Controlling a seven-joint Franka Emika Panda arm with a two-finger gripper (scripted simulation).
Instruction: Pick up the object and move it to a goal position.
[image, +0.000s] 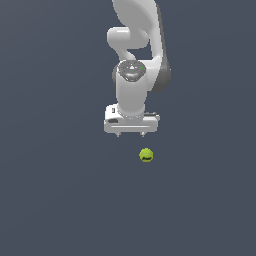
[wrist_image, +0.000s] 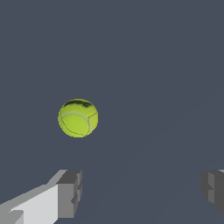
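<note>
Approach step: the white two-fingered gripper (image: 130, 134), spread wide and empty, hovers beside the small yellow-green ball (image: 146, 155). Next: centre over ball, descend, close.

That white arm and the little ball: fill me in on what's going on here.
A white Franka arm in a simulated scene is set to pick up a small yellow-green ball and carry it to a goal position. Right now nothing is grasped. The gripper is open, its fingers spread wide, and the ball lies apart from them on the plain dark floor. In the exterior view the ball sits just below the gripper, a little toward that view's right. No goal marker is visible.
</note>
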